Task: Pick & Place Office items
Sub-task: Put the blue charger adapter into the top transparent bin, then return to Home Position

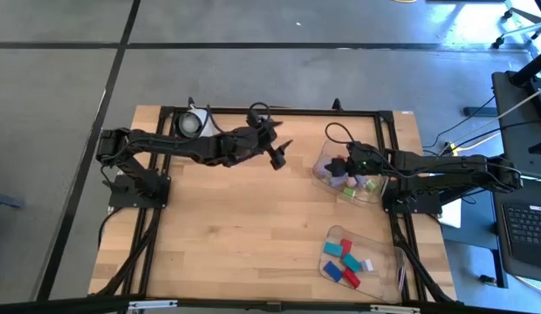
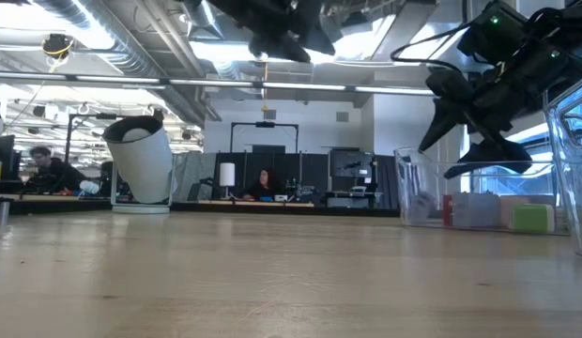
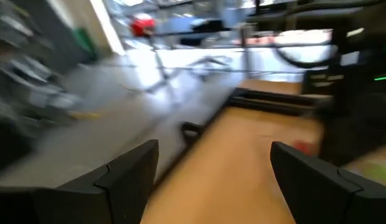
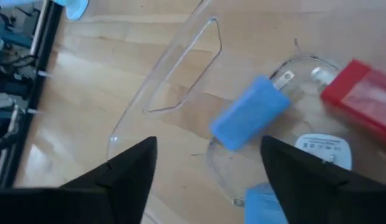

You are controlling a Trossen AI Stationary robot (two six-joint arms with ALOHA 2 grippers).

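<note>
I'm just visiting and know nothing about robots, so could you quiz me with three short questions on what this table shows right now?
1. True or false: the left gripper holds a red block.
2. Which clear tray is the right gripper over: (a) the upper tray by the table's right edge, (b) the lower tray with red, teal and blue blocks?
3. Fill in: the white roll stands near the table's far ____ corner in the high view.

Key: 1 false, its open fingers are empty and held above the table. 2 a; it is open. 3 left.
</note>
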